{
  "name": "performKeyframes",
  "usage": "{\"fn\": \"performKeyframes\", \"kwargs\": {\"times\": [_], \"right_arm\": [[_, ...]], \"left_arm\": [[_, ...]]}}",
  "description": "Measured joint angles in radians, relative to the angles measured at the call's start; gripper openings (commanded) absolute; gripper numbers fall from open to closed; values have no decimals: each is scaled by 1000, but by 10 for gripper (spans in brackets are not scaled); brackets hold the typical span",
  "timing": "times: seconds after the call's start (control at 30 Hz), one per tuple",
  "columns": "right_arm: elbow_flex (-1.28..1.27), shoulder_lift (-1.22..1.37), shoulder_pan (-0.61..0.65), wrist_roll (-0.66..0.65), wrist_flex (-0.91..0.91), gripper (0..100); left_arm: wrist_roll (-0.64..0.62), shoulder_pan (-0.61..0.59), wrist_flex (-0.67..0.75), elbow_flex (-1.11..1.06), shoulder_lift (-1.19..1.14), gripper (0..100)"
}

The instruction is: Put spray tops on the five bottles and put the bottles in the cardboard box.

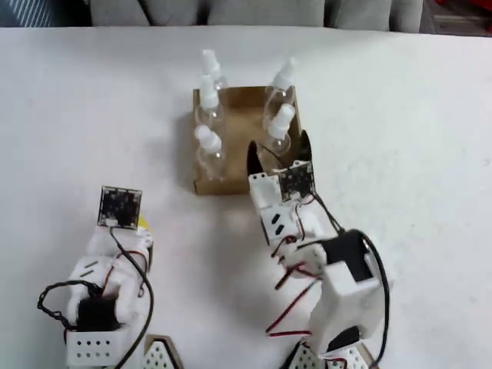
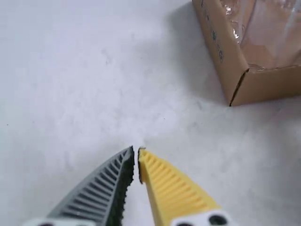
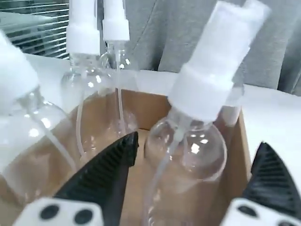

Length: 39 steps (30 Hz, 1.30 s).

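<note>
The cardboard box [image 1: 240, 178] stands mid-table with several clear bottles upright inside, each with a white spray top. My right gripper [image 1: 278, 144] is open at the box's near right corner. Its black fingers [image 3: 106, 176] stand on either side of the nearest bottle [image 3: 188, 169], which carries its spray top [image 3: 211, 89], and do not press it. One other bottle stands at the box's near left, and the rest stand farther back in the box. My left gripper [image 2: 137, 154] is shut with nothing in it, low over the bare table, short of the box's near left corner [image 2: 235, 80].
The white table [image 1: 400, 115] lies open on both sides of the box. The left arm [image 1: 108, 284] sits at the near left edge, the right arm's body and cables [image 1: 330, 277] at the near right. Grey curtains hang behind the table.
</note>
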<state>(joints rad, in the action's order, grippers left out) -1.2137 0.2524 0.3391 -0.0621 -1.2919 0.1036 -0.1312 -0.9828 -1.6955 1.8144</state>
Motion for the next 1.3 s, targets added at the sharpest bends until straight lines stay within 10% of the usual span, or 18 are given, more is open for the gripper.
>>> {"fn": "performKeyframes", "kwargs": {"times": [0.47, 0.67, 0.8, 1.3], "right_arm": [[-311, -430, -18, 68, 0, 318], [-437, -620, -118, 75, 44, 163], [-450, -724, -224, 75, 150, 14], [-451, -988, -342, 75, 675, 15]], "left_arm": [[0, 0, 0, 0, 0, 24], [0, 0, 0, 0, 0, 24], [0, 0, 2, 0, 0, 24], [0, 20, 2, 0, 0, 24]]}}
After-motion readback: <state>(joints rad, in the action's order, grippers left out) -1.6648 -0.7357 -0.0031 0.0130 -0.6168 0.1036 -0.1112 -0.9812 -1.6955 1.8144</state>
